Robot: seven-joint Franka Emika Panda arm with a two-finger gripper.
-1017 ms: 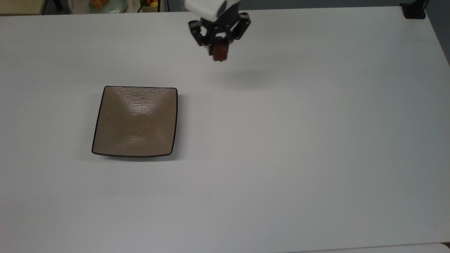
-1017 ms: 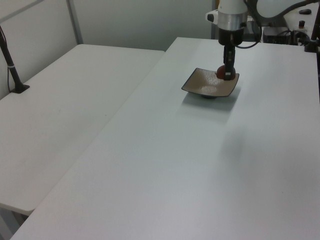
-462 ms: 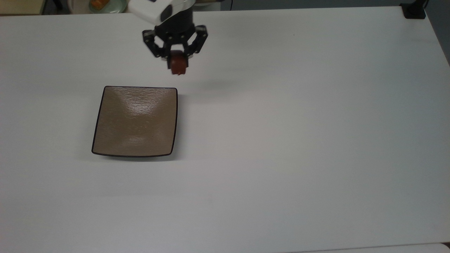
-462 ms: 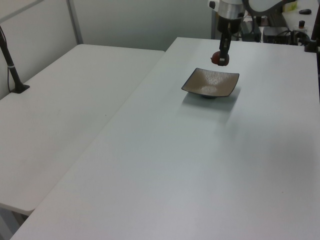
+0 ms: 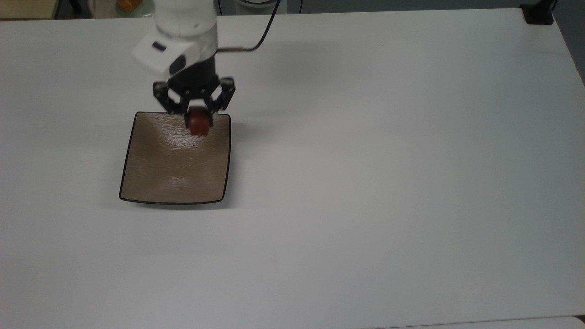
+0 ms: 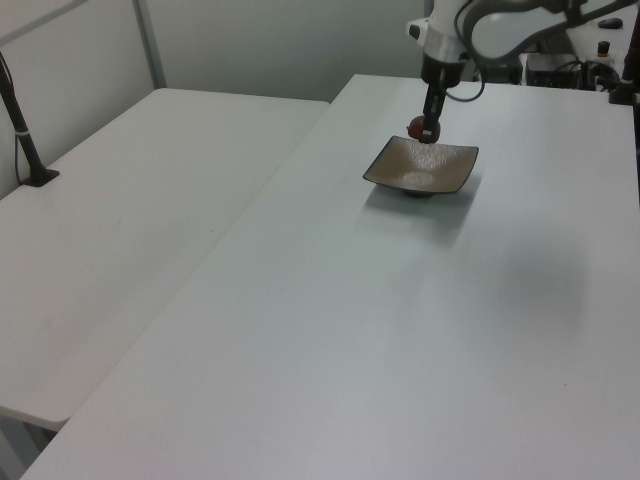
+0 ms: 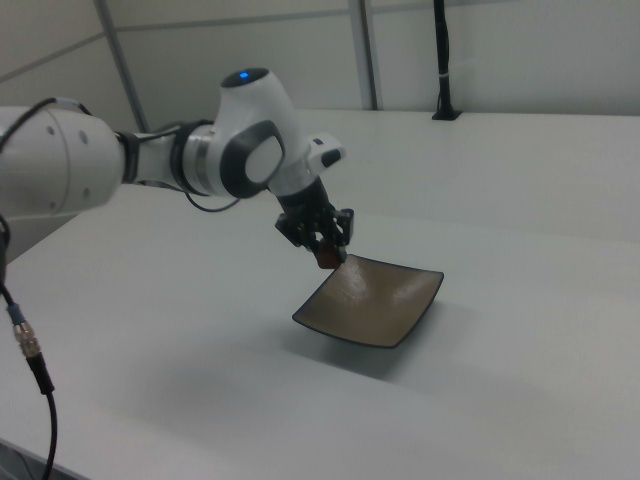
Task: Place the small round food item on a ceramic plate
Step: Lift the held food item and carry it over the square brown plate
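Your square tan-brown glazed ceramic plate (image 5: 176, 157), thin dark rim and upturned corners, sits flat on the plain white table (image 5: 388, 183), toward the top view's left, with open surface on every side of it. That placing looks deliberate: a lone, easily reached target with nothing near to knock.

Over the plate's far edge, toward the corner on the top view's right, hangs the black two-finger end effector (image 5: 197, 119) of your white arm, pointing straight down. Its fingers are drawn in and pinching the small glossy dark reddish-brown rounded food lump (image 5: 199, 126), which bulges just below the fingertips. A vertical hold like this suits a drop from above, since the lump would fall free once the fingers part.

The food item is in the air, not on the plate. In the left view it shows as a dark red spot (image 6: 418, 127) above the plate's back rim (image 6: 421, 143); in the right view the end effector (image 7: 322, 247) stands over the raised far corner of the plate (image 7: 372, 300), the lump (image 7: 326, 259) just clear of the glaze. You appear to be at the carry's end, with lowering and release not yet done. The glaze is shiny and the rim slopes, so a rounded lump let go close to the edge may roll; a release nearer the dished middle looks safer.
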